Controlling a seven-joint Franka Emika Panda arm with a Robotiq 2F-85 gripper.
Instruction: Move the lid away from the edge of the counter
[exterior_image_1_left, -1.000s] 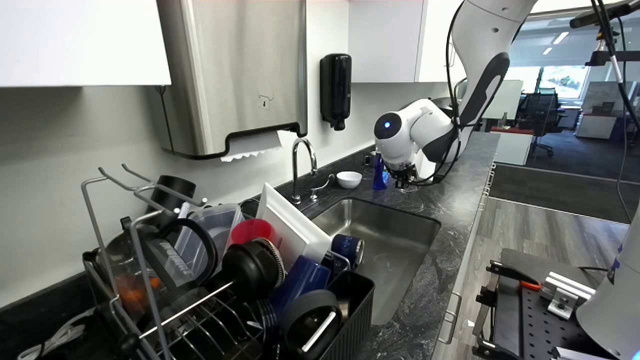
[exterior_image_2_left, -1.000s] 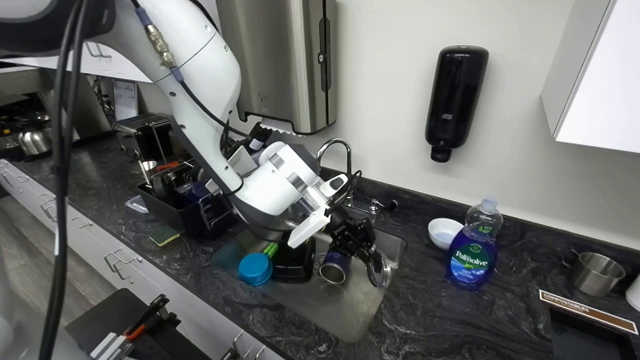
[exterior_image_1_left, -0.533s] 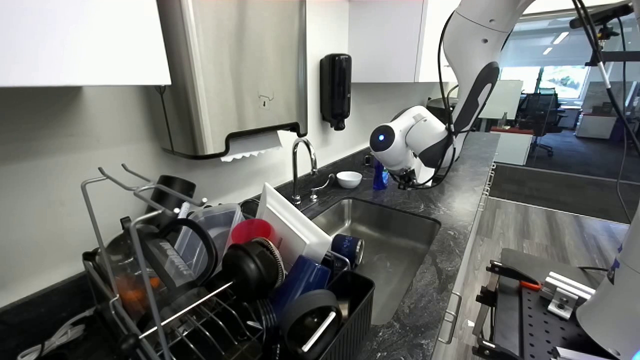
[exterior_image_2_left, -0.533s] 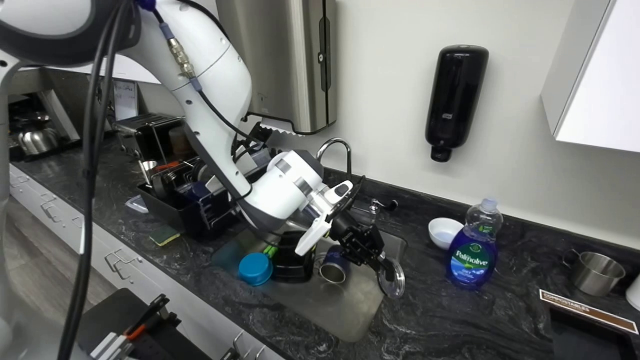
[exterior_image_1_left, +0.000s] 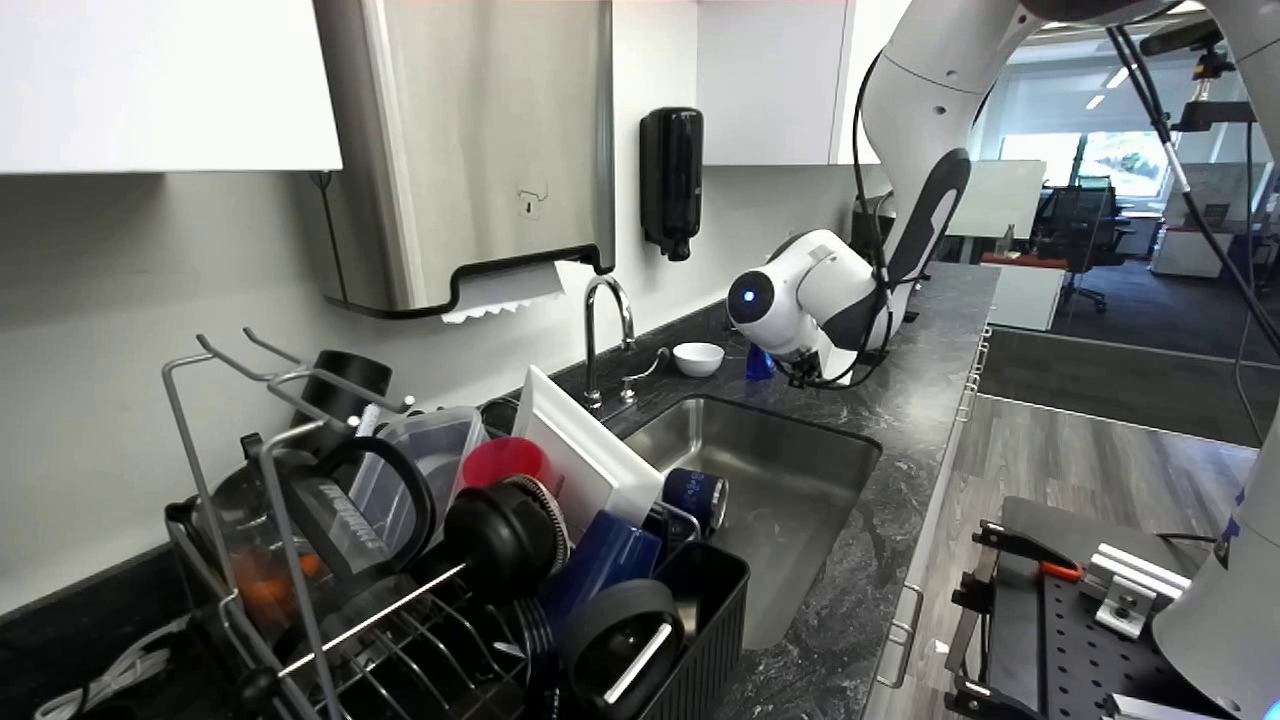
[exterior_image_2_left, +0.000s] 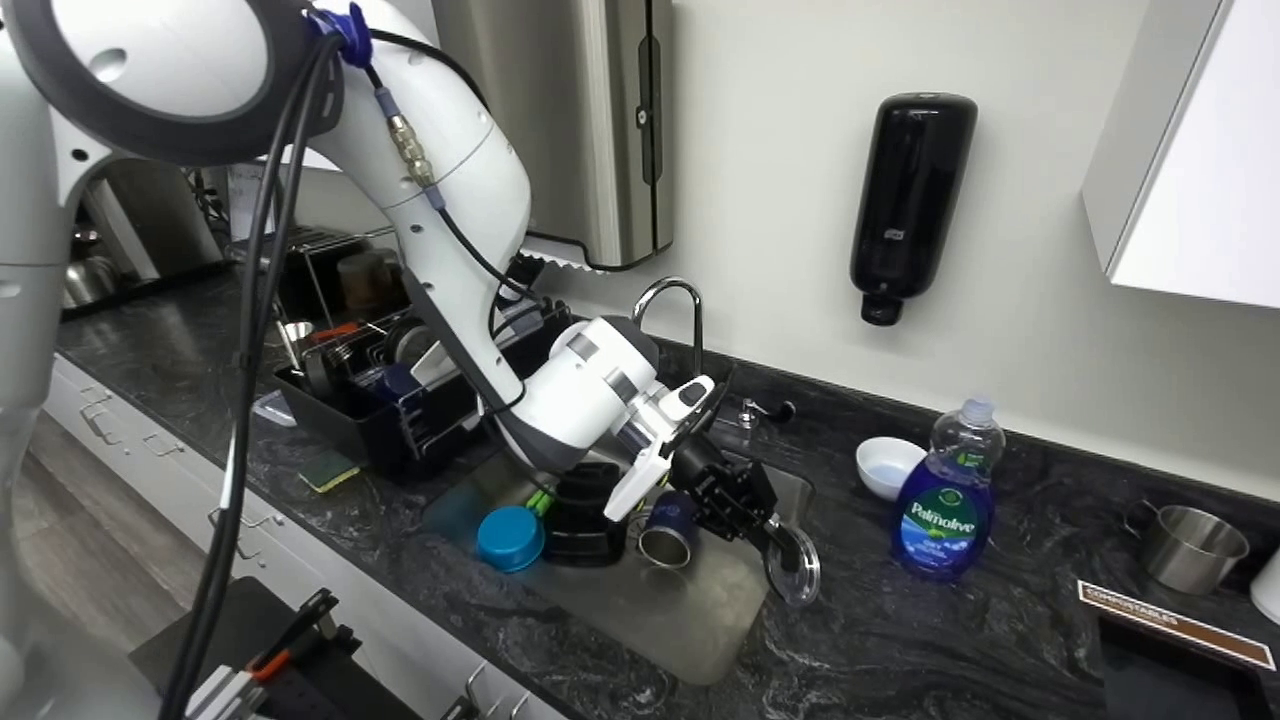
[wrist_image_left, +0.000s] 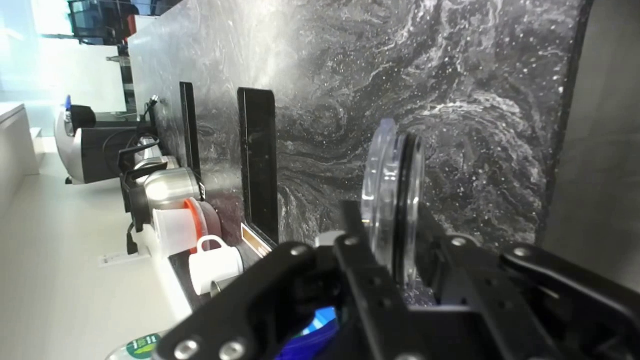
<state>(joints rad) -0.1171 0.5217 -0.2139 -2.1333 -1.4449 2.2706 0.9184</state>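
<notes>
The lid (wrist_image_left: 384, 185) is pinched in the claw (wrist_image_left: 390, 220); the sink (exterior_image_2_left: 690, 615) holds a mug (exterior_image_2_left: 669, 528) and a blue bowl (exterior_image_2_left: 511, 538).

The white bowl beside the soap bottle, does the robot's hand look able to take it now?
Probably not yet: the hand is closed on the lid, so it would likely need to release that first. Nothing covers the white bowl, though the soap bottle stands beside it.
</notes>
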